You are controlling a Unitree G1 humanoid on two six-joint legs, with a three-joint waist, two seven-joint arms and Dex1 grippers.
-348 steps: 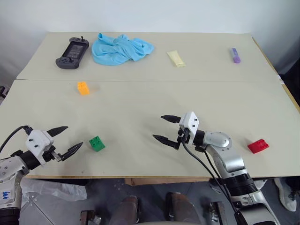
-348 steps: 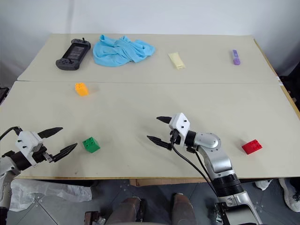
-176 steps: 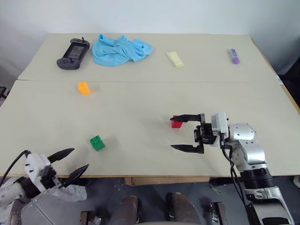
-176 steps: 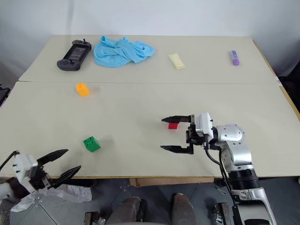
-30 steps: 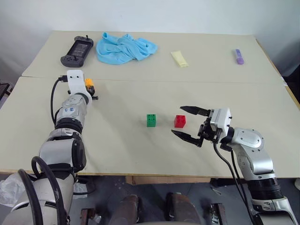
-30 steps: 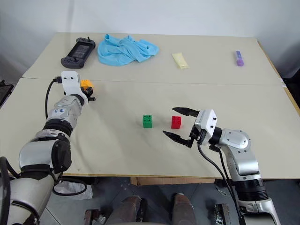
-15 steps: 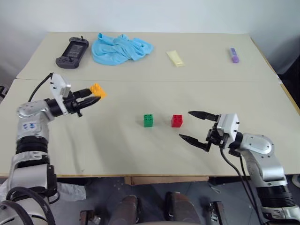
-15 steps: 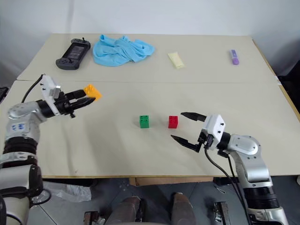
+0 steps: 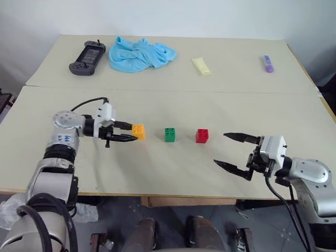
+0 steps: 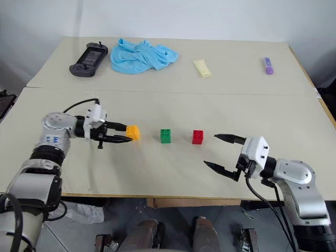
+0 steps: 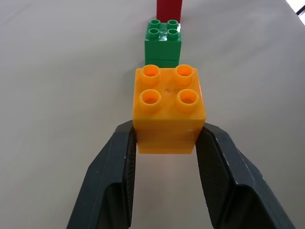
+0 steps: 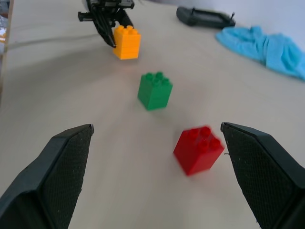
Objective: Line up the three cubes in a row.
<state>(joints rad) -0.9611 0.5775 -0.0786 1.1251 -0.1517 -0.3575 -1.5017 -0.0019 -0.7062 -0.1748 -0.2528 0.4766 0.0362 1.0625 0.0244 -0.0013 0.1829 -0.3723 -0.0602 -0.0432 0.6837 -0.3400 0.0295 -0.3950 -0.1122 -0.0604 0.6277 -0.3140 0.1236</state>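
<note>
On the near table the green cube [image 9: 170, 134] and the red cube [image 9: 202, 136] stand side by side with a gap between them. Left of the green one is the orange-yellow cube [image 9: 138, 131], studs up, with my left gripper [image 9: 132, 134] shut on it; whether it touches the table I cannot tell. In the left wrist view the orange-yellow cube [image 11: 168, 109] sits between the black fingers [image 11: 114, 181], with the green cube [image 11: 163, 42] and the red cube [image 11: 169, 8] straight beyond. My right gripper [image 9: 230, 150] stands open, right of the red cube and nearer the front edge.
On the far table lie a black game controller [image 9: 87, 52], a crumpled blue cloth [image 9: 140, 52], a pale yellow flat tube [image 9: 201, 65] and a small purple marker-like item [image 9: 268, 63]. A seam [image 9: 210, 91] joins the two tables.
My left gripper has carried the orange-yellow cube right and toward the front, down beside the green cube, now pointing right. My right gripper has drawn back to the right, away from the red cube.
</note>
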